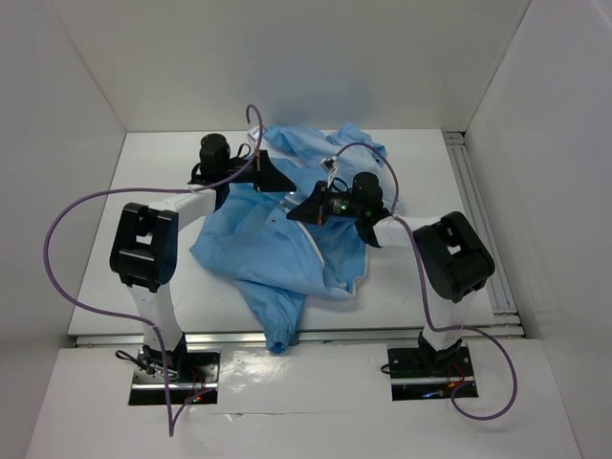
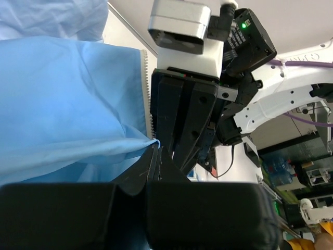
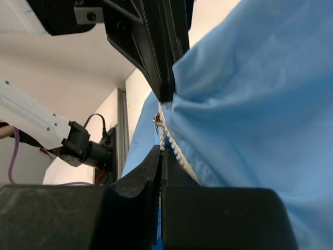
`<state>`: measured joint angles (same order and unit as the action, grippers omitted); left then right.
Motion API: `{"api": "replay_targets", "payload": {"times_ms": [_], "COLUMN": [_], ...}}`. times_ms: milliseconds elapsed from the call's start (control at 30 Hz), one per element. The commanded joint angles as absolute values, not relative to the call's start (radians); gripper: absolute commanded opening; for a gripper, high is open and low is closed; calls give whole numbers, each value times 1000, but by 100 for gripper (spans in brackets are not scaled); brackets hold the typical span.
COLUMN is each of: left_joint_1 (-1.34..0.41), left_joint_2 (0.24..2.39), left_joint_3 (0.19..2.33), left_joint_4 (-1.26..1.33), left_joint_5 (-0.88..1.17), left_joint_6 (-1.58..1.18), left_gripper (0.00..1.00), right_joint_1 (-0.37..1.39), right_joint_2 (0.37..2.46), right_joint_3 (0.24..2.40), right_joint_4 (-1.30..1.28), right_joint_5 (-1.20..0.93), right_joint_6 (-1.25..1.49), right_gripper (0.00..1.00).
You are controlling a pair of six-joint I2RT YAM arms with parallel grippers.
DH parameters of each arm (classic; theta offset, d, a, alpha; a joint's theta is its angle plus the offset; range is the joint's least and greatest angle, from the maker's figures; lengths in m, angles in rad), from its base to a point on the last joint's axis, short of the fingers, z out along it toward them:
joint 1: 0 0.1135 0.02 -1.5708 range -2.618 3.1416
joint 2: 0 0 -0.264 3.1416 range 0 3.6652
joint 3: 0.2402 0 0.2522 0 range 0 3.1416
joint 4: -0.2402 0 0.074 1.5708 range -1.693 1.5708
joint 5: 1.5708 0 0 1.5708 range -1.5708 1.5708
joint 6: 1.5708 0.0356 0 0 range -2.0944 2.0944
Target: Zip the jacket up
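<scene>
**Blue jacket pinched at its front edge by both grippers**

Top view: the jacket [image 1: 277, 253] lies crumpled mid-worktop [image 1: 134, 258], with one end draped over the near edge. The left gripper [image 1: 287, 185] and right gripper [image 1: 294, 217] meet tip to tip over its middle.

Left wrist view: the left gripper [image 2: 155, 153] has its jaws closed, pinching a fold of jacket [image 2: 62, 104] beside the white zipper edging [image 2: 147, 83]. The right gripper [image 2: 182, 120] stands just beyond.

Right wrist view: the right gripper [image 3: 160, 156] has its jaws closed on the toothed edging [image 3: 174, 148]. The left gripper [image 3: 165, 88] clamps the jacket [image 3: 260, 104] just above.
</scene>
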<state>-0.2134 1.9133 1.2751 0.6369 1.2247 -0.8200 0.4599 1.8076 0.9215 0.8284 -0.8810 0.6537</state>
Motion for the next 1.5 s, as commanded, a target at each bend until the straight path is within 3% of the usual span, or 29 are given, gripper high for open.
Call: {"api": "replay_targets", "payload": {"times_ms": [0,300,700,1467], "left_joint_1": [-230,-239,-239,-249], "left_joint_2": [1916,1916,1916,1907], "left_joint_3": [1284,1316,1298,1298], "left_joint_4": [681,571,676,650], "left_joint_5": [1279,1270,1310,1319], "left_joint_6": [-790,-719,-781,-752], "left_gripper": [0,0,0,0], "right_joint_1": [454,454,436,426], "right_joint_2": [1821,1841,1873,1913], "right_joint_3": [916,916,887,887], "right_joint_4": [965,1028,1164,1245], "right_joint_5": [-902,-923,-942,-969], "right_joint_6": [698,744,828,891], "right_gripper": [0,0,0,0]}}
